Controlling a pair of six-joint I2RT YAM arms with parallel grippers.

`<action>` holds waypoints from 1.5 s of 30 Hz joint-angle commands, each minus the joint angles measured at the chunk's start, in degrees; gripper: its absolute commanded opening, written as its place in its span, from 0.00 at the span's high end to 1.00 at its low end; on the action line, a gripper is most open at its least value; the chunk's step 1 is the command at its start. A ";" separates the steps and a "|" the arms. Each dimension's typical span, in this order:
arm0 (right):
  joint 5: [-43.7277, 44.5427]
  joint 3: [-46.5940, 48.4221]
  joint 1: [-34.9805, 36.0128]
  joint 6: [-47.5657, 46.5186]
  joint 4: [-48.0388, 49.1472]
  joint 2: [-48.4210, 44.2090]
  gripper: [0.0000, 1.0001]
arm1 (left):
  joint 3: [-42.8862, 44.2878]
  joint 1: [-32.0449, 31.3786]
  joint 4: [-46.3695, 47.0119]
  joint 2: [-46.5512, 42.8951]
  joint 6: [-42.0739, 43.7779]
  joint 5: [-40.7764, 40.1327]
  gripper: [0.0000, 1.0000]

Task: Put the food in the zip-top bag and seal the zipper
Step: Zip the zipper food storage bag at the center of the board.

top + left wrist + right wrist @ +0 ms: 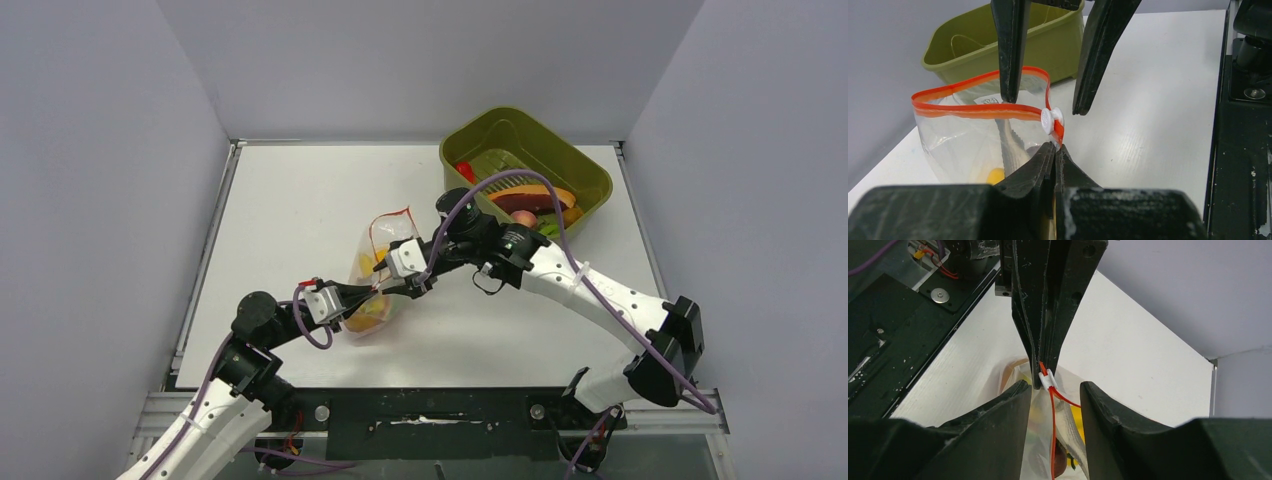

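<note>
The zip-top bag (372, 262) stands on the white table, its mouth held up between both arms. My left gripper (1055, 147) is shut on the end of the red-orange zipper (973, 111), just below the white slider (1051, 120). The bag's mouth gapes in an open loop. My right gripper (1054, 395) is open and reaches in nearly level from the right, its fingers either side of the zipper strip close to the slider (1047, 380). Inside the bag lie a yellow piece (994, 175), a dark reddish piece (1060, 462) and a pale ridged piece (1065, 425).
The olive-green tub (590, 180) stands at the back right of the table, behind the right arm. It holds a watermelon slice (530, 195), a peach (525, 217) and a small red piece (465, 170). Grey walls close in the table on three sides.
</note>
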 commanded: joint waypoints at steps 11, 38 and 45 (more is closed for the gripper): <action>-4.75 3.46 0.45 -3.20 -0.34 3.07 0.67 | 0.80 -0.04 1.77 -0.17 0.31 2.60 1.00; -2.67 1.31 -4.29 -5.38 -1.30 2.75 0.99 | -1.07 -0.04 1.61 -6.89 2.27 4.74 1.00; -2.23 1.35 -5.29 -6.69 -4.09 2.35 1.00 | -0.76 -0.01 1.89 -6.32 2.44 4.56 1.00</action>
